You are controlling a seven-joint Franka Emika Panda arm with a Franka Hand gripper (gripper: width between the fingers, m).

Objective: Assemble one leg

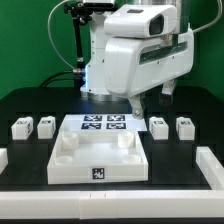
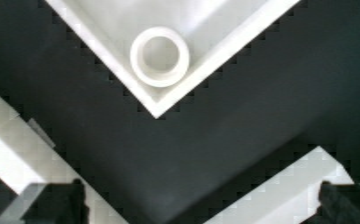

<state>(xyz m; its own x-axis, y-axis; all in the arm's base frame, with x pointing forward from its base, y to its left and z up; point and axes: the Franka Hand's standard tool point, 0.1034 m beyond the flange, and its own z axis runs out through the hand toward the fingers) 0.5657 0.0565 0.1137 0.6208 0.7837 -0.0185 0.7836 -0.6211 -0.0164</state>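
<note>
Leg (image 1: 158, 125): chunky white cube (1 of 4), matte black table (image 1: 30, 105).

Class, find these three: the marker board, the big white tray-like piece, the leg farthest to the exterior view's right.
marker board (image 1: 103, 124), exterior view, centre of its tags.
tray-like piece (image 1: 70, 172), exterior view, front wall.
rightmost leg (image 1: 184, 127), exterior view, front face.

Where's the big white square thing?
In the exterior view, the big white square piece lies mid-table, just nearer the camera than the marker board, with legs farther back on both sides.
</note>
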